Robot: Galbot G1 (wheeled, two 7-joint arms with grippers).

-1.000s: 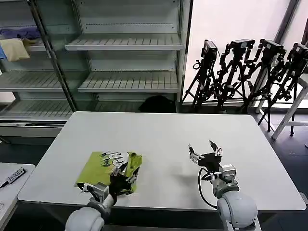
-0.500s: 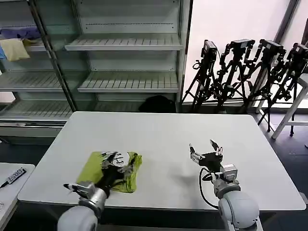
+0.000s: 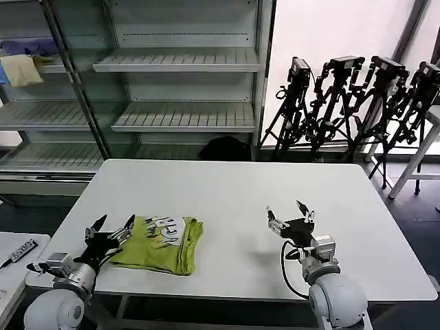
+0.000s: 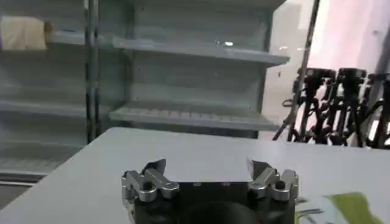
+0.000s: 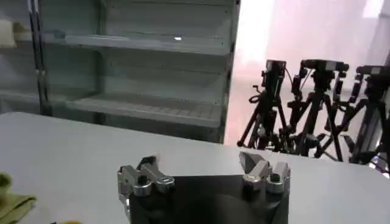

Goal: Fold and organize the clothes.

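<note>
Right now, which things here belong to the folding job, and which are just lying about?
Job:
- lime yellow-green cotton T-shirt, folded on the white table
- left end effector, open beside it
- right end effector, open, apart

Lying about:
- black camera tripods
- pale yellow cloth on grey shelving

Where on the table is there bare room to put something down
The far half of the table is bare, as is the strip between the T-shirt and the right tool. The near left corner is crowded: T-shirt plus left tool.
</note>
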